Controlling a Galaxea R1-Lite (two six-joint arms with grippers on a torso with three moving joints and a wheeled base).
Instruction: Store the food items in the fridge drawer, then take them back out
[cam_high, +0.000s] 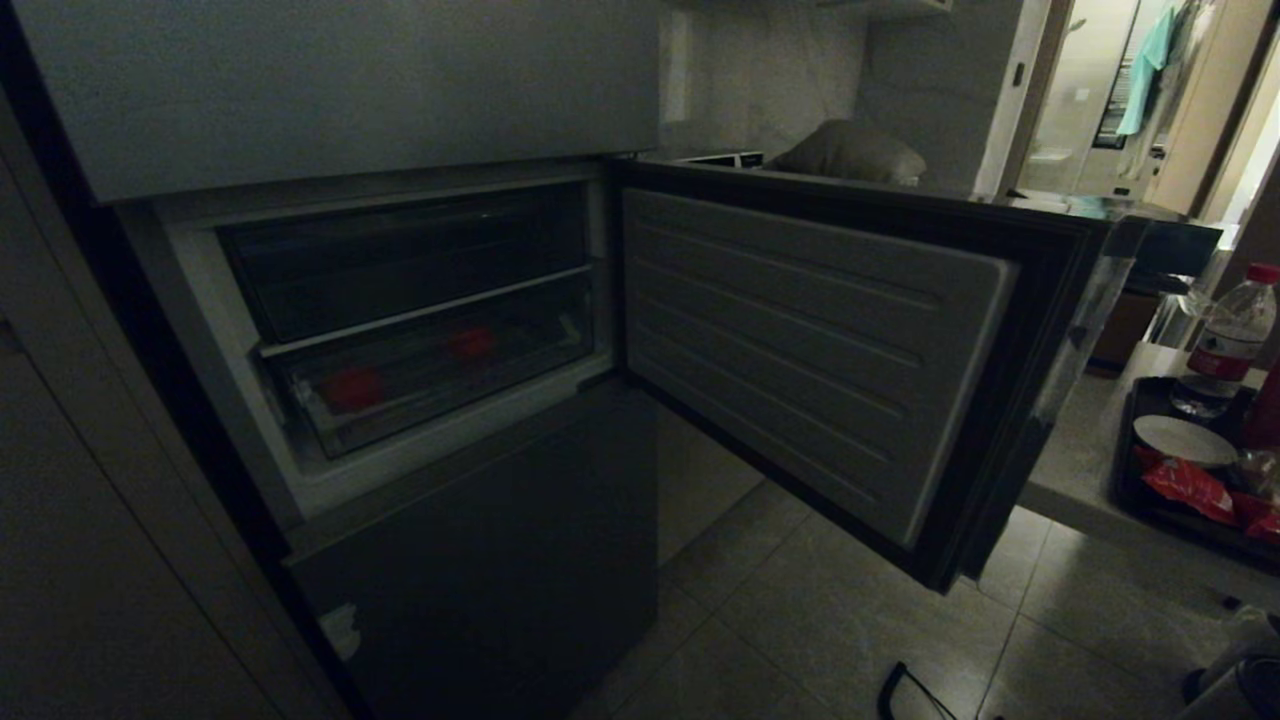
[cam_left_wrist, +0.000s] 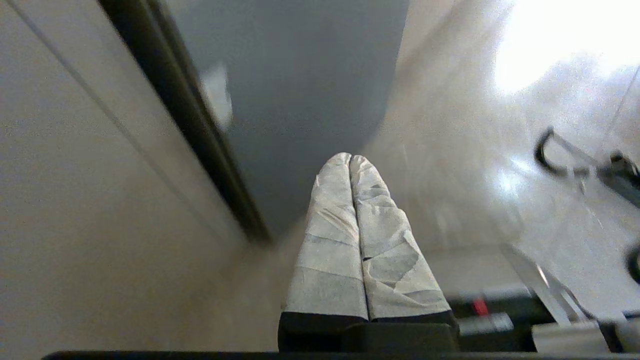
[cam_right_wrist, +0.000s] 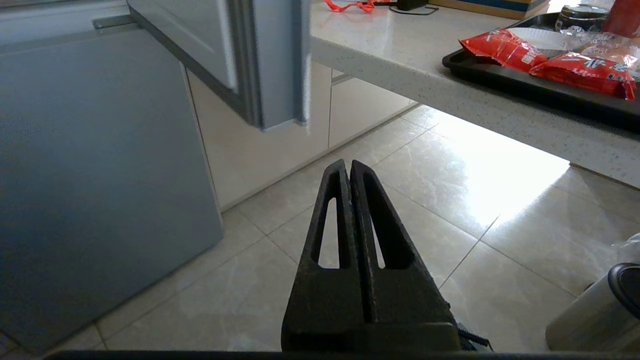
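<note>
The grey fridge (cam_high: 330, 90) stands with the door (cam_high: 810, 350) of its middle compartment swung wide open to the right. Inside this compartment, at the bottom, sits the wide, shallow fridge drawer (cam_high: 440, 375) of clear plastic, pushed in under a darker compartment (cam_high: 400, 255). Two small red food items lie in the drawer, seen through its transparent front: one red item (cam_high: 352, 388) near the left end of the drawer, the other red item (cam_high: 470, 342) further right and deeper in. They are well apart from each other.

Neither arm shows in the head view. The left gripper (cam_left_wrist: 350, 157), with fingers wrapped in white tape, is clenched with the two fingers pressed together and nothing between them; it hangs low beside the lower grey front of the fridge, above the tiled floor (cam_right_wrist: 450, 200). The right gripper (cam_right_wrist: 349, 162), black with slotted fingers, is also clenched and empty, pointing over the floor to the right of the fridge.

To the right of the open door stands a pale stone bench (cam_right_wrist: 400, 55). On it lies a black tray (cam_right_wrist: 500, 80) carrying red snack packets (cam_right_wrist: 500, 47), a white bowl (cam_high: 1185, 440) and a clear bottle with a red cap (cam_high: 1235, 340).
</note>
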